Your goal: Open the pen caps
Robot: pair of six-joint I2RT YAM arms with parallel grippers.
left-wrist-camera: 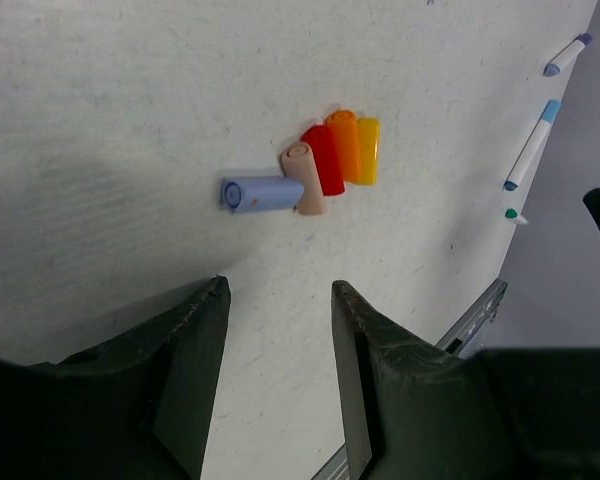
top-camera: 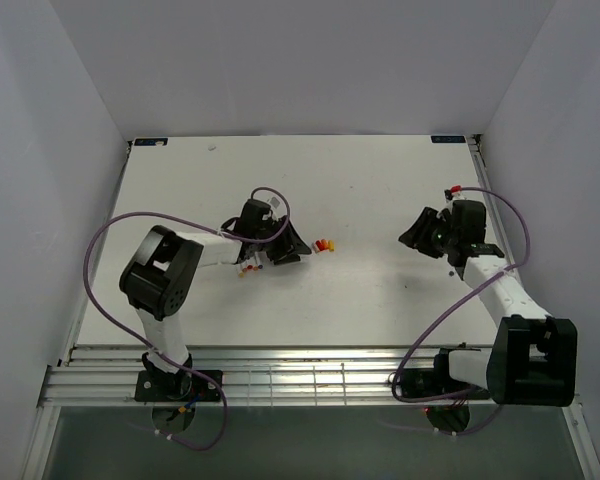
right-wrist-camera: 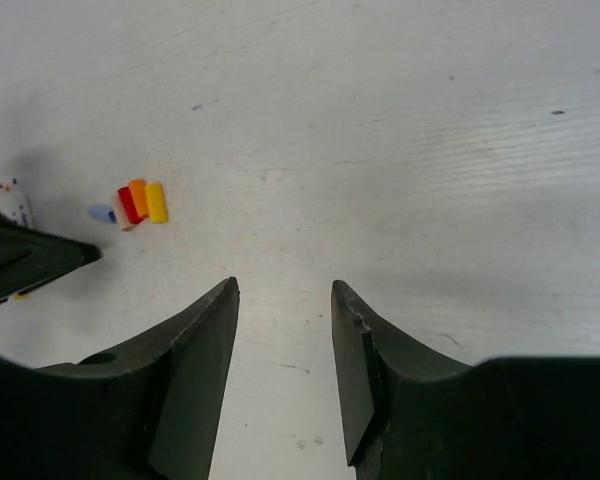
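Several loose pen caps [left-wrist-camera: 325, 160] lie side by side on the white table: pale blue [left-wrist-camera: 263, 194], pink, red, orange and yellow [left-wrist-camera: 368, 150]. They show as a small cluster in the top view [top-camera: 325, 245] and in the right wrist view [right-wrist-camera: 135, 202]. My left gripper [left-wrist-camera: 280, 287] is open and empty, just short of the caps [top-camera: 292, 247]. My right gripper [right-wrist-camera: 285, 284] is open and empty, hovering over bare table far to the right of the caps [top-camera: 414, 234].
White-barrelled pens lie near the table edge at the right of the left wrist view, one purple-capped [left-wrist-camera: 566, 55], one blue-capped [left-wrist-camera: 533, 145]. More small pen parts sit under the left arm [top-camera: 248, 268]. A metal rail [top-camera: 300, 375] runs along the near edge.
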